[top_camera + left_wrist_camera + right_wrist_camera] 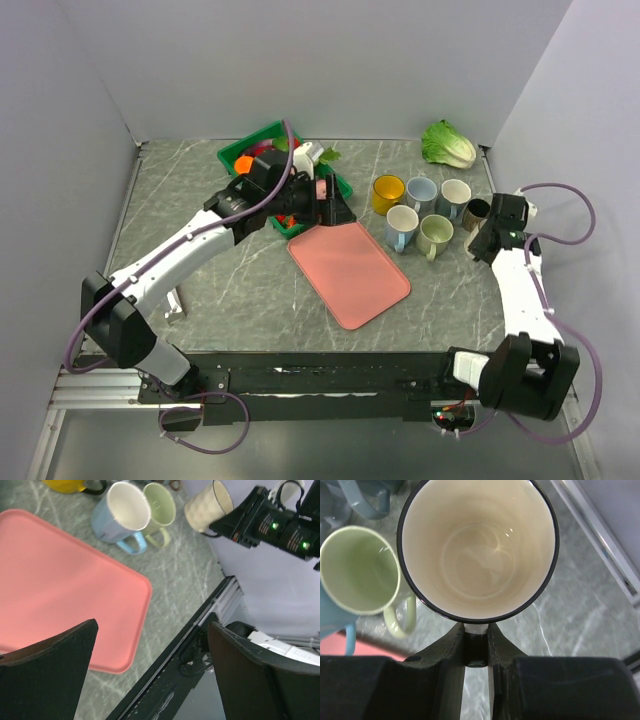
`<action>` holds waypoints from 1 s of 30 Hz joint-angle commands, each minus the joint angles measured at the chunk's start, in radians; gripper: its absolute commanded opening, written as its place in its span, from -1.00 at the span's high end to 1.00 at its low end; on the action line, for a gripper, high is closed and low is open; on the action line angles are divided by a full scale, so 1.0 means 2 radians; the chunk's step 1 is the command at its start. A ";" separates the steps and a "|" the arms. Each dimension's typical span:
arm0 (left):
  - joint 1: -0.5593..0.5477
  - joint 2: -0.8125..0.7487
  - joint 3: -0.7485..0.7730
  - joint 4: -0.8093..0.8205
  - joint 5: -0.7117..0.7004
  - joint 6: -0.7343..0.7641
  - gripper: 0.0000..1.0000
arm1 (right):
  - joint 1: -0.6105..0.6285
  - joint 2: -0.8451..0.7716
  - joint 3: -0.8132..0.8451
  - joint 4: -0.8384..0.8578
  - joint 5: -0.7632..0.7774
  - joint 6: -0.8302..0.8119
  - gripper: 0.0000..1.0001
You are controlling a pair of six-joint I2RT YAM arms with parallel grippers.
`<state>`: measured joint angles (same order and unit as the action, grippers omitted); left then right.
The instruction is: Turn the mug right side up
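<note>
Overhead camera looks down; both close wrist cameras see the mug (pixel 477 545).

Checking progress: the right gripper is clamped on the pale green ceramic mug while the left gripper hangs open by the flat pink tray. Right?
No: the right wrist view shows the right gripper clamped on the cream black-rimmed mug, not the pale green mug. The left gripper does hang open by the pink tray.

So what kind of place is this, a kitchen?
Probably a robot test lab, not a kitchen. Two arms are fixed at the edge of a table boxed in by plain walls, with mugs, a tray and lettuce set out, likely for practice.
</note>
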<state>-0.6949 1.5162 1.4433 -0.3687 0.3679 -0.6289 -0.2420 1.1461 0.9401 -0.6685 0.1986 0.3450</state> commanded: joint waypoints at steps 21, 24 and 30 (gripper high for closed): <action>0.028 -0.056 -0.007 -0.056 0.006 0.077 -0.93 | -0.002 0.076 -0.075 0.238 0.015 -0.110 1.00; 0.028 -0.053 -0.004 -0.054 0.012 0.077 -0.93 | -0.001 0.073 -0.081 0.226 0.018 -0.097 1.00; 0.028 -0.051 -0.007 -0.051 0.021 0.077 -0.93 | -0.001 0.080 -0.096 0.218 0.007 -0.090 1.00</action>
<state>-0.6430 1.4220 1.4124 -0.4843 0.3820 -0.4900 -0.2424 1.3262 0.7593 -0.2913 0.1932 0.1452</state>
